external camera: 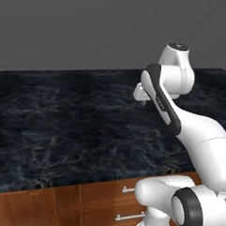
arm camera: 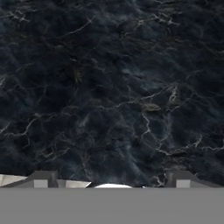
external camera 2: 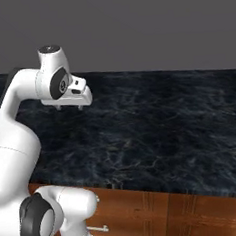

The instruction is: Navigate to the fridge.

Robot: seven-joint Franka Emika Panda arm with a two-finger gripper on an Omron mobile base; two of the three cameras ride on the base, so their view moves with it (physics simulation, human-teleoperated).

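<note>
**Arm poised over a dark marble counter**

The white arm rises from the near side and bends forward over a wide counter of black stone veined in pale grey. The gripper hangs above the stone, apart from it, pointing down; in the left base view it sits at the far end of the forearm, mostly hidden behind the wrist. From the right base view two short pale fingertips stand apart with a gap between them, and in the hand view the two tips rise well separated at the bottom edge, one on the left and one on the right, with nothing between them: the fingers are spread and hold nothing.

Below the counter's near edge runs a front of reddish-brown wooden drawers with small silver bar handles. Behind the counter, on the far side, stands a plain grey wall.

Where the fridge stands cannot be told from these views.
</note>
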